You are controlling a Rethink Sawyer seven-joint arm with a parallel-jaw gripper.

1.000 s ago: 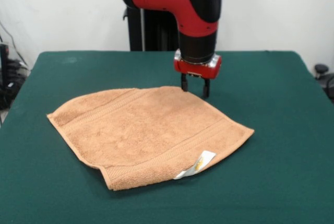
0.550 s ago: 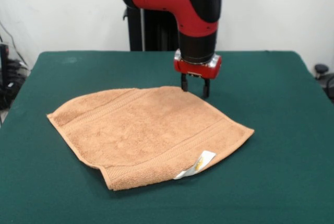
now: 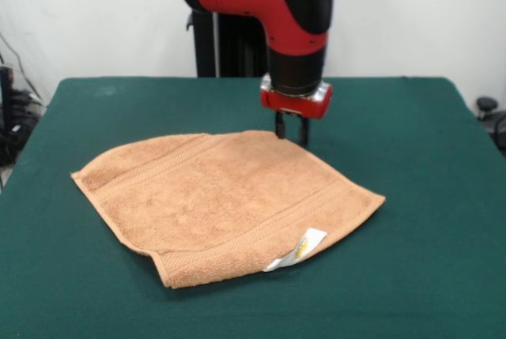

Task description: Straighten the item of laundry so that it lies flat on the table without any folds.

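In the front view, the towel lies near the middle of the green worktop, with bare cloth on every side and most room to the right. Its near-left corner is tucked under; the white label sticks out at the near edge. The hand hangs at the towel's far corner, two fingers apart and clasping nothing. Against half a second ago, it sits very slightly left. The towel's long axis runs left to right.
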